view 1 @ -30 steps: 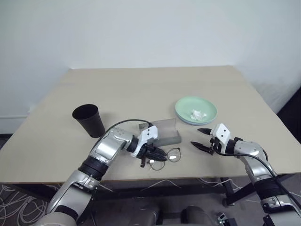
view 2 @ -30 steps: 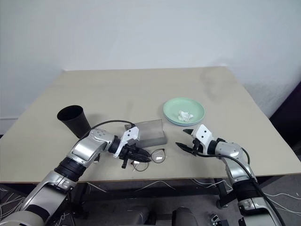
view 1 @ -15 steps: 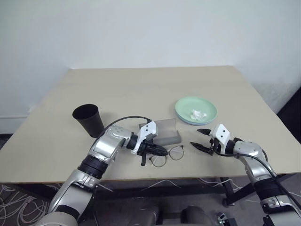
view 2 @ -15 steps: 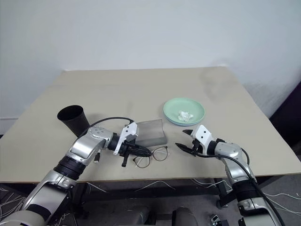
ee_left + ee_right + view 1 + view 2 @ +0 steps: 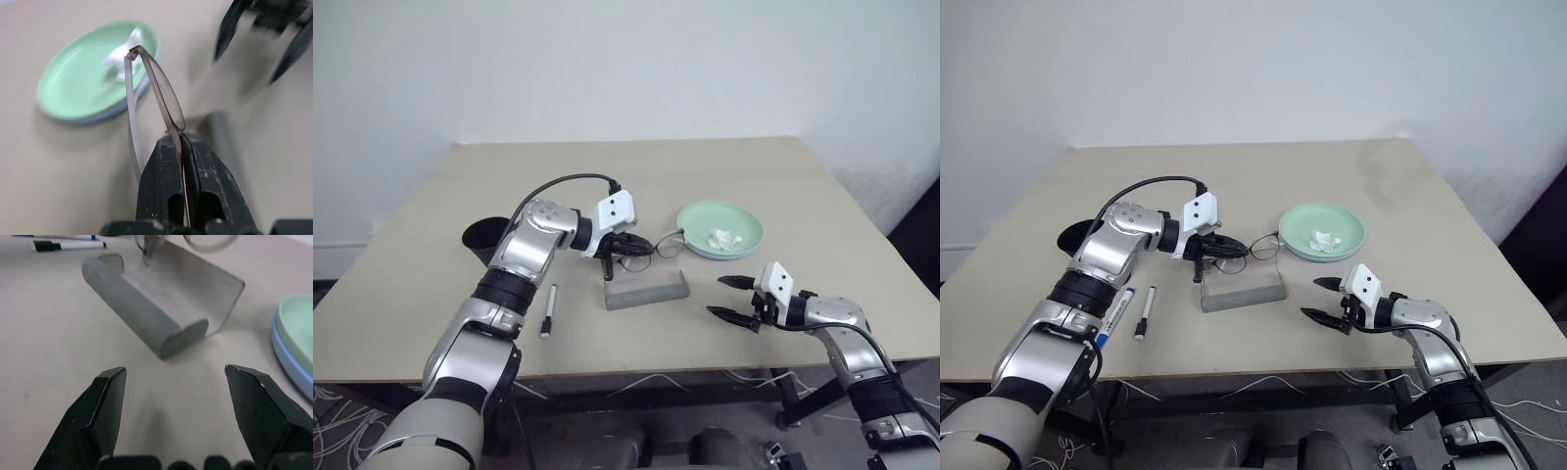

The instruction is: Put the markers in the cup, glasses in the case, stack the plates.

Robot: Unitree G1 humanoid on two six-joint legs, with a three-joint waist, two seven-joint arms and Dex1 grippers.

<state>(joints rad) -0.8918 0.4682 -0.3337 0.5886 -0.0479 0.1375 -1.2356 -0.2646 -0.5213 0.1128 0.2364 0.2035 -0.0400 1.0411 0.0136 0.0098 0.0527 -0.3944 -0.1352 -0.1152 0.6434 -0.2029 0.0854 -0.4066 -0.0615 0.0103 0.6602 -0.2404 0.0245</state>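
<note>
White wall sits behind my big tan table [image 5: 724, 176]. I see my left tool [image 5: 628, 244] pinched shut on the glasses [image 5: 651, 245], holding them up in the air just over the open grey case [image 5: 646, 284]. My right tool [image 5: 732, 299] hangs near the table's front edge with its fingers spread wide, holding nothing. Two markers [image 5: 1144, 312] lie flat beside the case (one has a blue cap), close to my left arm. My arm partly hides the black cup [image 5: 481, 238]. Mint green and blue plates [image 5: 720, 229] sit stacked past the case, with a crumpled white tissue [image 5: 725, 238] on top.
</note>
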